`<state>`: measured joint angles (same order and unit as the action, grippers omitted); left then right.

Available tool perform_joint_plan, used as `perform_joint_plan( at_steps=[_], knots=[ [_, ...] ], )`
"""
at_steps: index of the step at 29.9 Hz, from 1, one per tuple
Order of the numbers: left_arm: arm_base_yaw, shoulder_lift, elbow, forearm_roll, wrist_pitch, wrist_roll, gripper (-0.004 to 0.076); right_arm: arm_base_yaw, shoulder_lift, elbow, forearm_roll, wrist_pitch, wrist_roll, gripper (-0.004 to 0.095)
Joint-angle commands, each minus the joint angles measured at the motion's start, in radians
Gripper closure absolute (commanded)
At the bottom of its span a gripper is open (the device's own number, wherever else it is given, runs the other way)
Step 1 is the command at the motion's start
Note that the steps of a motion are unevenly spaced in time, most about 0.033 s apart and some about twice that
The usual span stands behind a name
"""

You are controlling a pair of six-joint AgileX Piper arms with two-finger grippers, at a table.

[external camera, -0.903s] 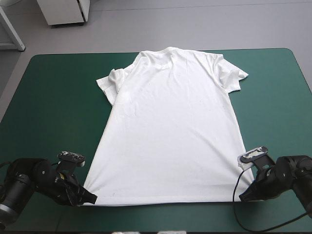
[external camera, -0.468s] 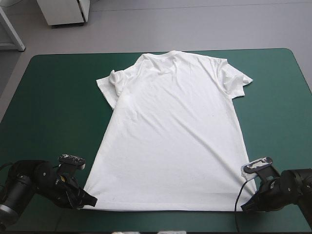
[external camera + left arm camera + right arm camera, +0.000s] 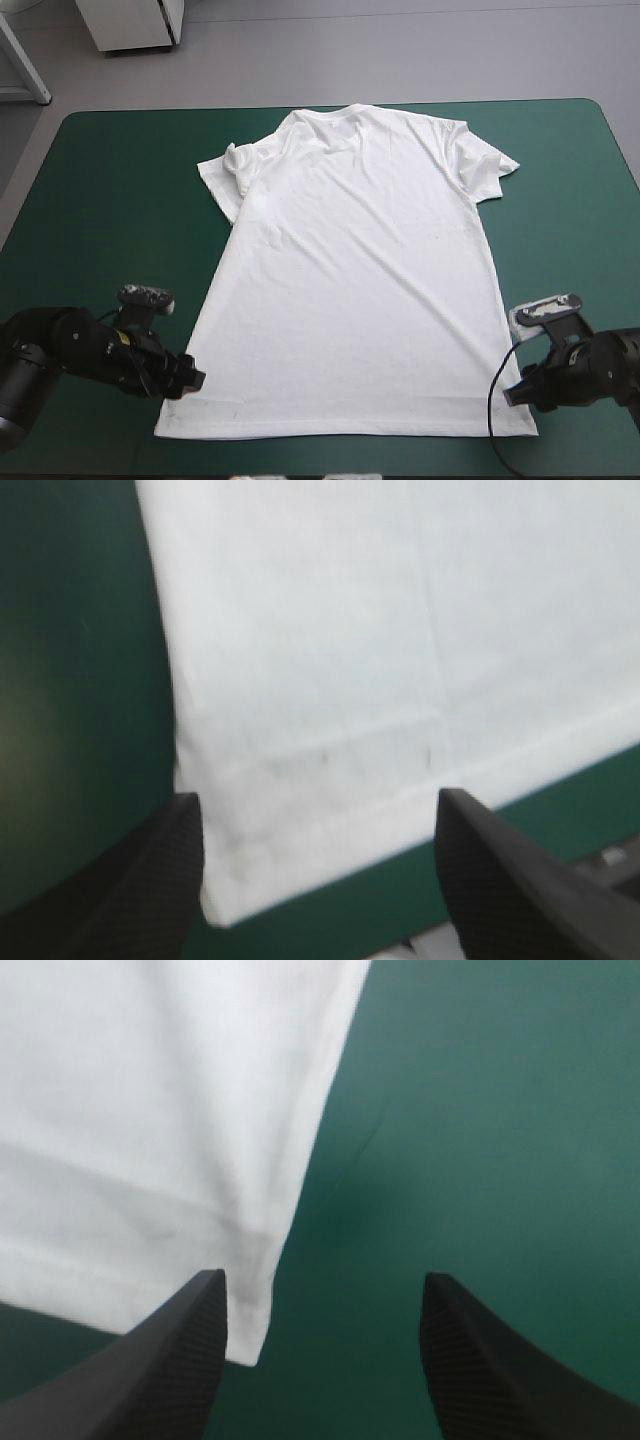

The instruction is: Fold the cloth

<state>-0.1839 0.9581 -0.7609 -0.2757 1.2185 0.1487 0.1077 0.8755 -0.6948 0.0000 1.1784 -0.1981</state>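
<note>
The white T-shirt [image 3: 360,280] lies spread flat on the teal-green cover [image 3: 100,200], collar toward the far edge and hem near the front edge. Its left sleeve [image 3: 228,165] is bunched; the right sleeve [image 3: 485,160] lies flatter. My left gripper [image 3: 190,382] stands open at the hem's left corner, and in the left wrist view the T-shirt [image 3: 400,630] fills the gap of that gripper [image 3: 318,798], with the corner [image 3: 215,910] by one finger. My right gripper [image 3: 515,392] is open at the hem's right corner. In its own view the T-shirt's [image 3: 150,1110] corner [image 3: 248,1350] lies beside one finger of the right gripper [image 3: 325,1277].
Wide strips of teal-green cover show on both sides of the shirt. The hem lies a short way from the table's front edge [image 3: 330,472].
Both grippers were shut on the hem corners earlier and have opened and let go. The hem now lies flat. Both grippers have shifted slightly away from the front edge.
</note>
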Motion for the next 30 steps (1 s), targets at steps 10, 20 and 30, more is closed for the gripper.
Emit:
perform_joint_plan(
  at_steps=[10, 20, 30],
  knots=[
    [-0.006, 0.409, -0.432, -0.004, -0.289, 0.055, 0.0231, 0.005, 0.366, -0.369, -0.079, -0.145, 0.067, 0.035],
    [-0.004, 0.74, -0.656, -0.032, -0.318, 0.1, 0.0231, 0.005, 0.654, -0.657, -0.06, -0.162, 0.067, 0.0354],
    [0.025, 0.881, -0.715, -0.033, -0.334, 0.102, 0.0265, 0.003, 0.817, -0.782, -0.043, -0.182, 0.065, 0.0354]
  ],
)
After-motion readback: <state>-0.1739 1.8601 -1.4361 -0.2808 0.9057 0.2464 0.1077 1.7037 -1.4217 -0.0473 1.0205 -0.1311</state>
